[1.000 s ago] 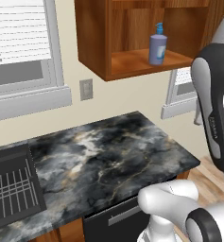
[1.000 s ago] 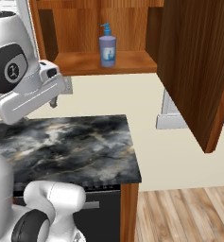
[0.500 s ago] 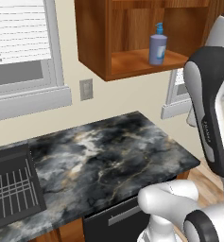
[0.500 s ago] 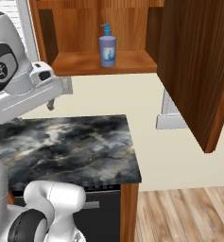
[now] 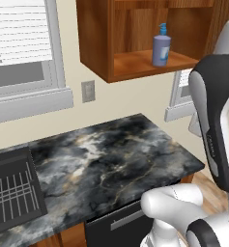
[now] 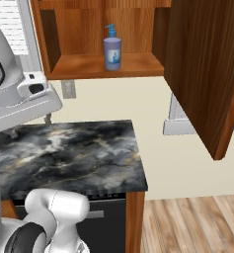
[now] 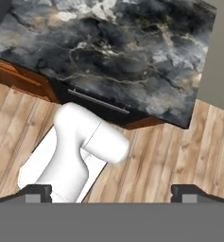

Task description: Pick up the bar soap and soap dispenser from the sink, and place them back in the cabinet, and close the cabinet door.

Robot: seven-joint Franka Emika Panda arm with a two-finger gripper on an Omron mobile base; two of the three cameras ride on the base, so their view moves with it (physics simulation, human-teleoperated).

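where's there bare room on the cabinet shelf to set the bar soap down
The cabinet shelf is bare on both sides of the soap dispenser: a wide patch between it and the left wall, and a narrower one toward the open cabinet door. The only crowded spot is around the bottle.

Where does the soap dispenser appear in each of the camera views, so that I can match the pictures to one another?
Left base view: the soap dispenser stands on the cabinet shelf, upper right.
Right base view: the same bottle stands on the shelf, upper centre, left of the open cabinet door.
Hand view: not in it.
Shared landmark: the dark marble counter.
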